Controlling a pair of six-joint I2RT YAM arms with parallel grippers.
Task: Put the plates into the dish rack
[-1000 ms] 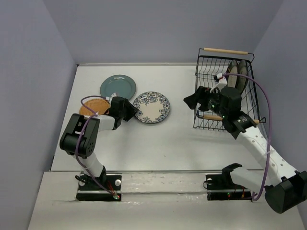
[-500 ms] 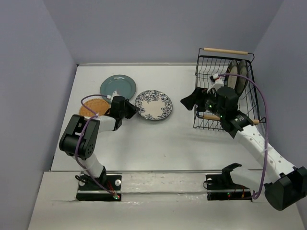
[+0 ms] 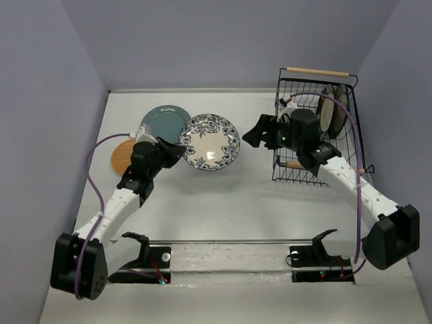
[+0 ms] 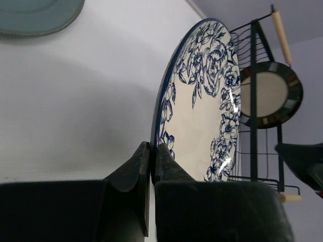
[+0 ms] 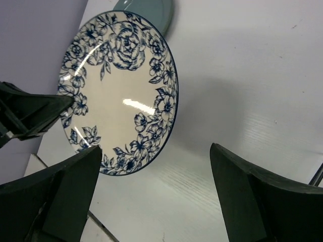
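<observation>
My left gripper (image 3: pixel 177 150) is shut on the rim of the white plate with blue flowers (image 3: pixel 210 142) and holds it lifted and tilted above the table; the plate also shows in the left wrist view (image 4: pixel 202 106) and the right wrist view (image 5: pixel 118 91). My right gripper (image 3: pixel 255 132) is open and empty, just right of that plate, in front of the black wire dish rack (image 3: pixel 291 101). Two cream plates with dark striped rims (image 3: pixel 335 108) stand upright in the rack. The teal plate (image 3: pixel 159 120) and the orange-tan plate (image 3: pixel 121 154) lie on the table at the left.
The rack's wooden rod handles (image 3: pixel 317 71) are at its far and near ends. Purple-grey walls enclose the white table (image 3: pixel 223 202) on three sides. A rail with the arm bases runs along the near edge.
My left gripper has lifted the flowered plate off the table and tilted it up, its arm stretching forward. My right gripper has moved left, away from the rack, toward the plate.
</observation>
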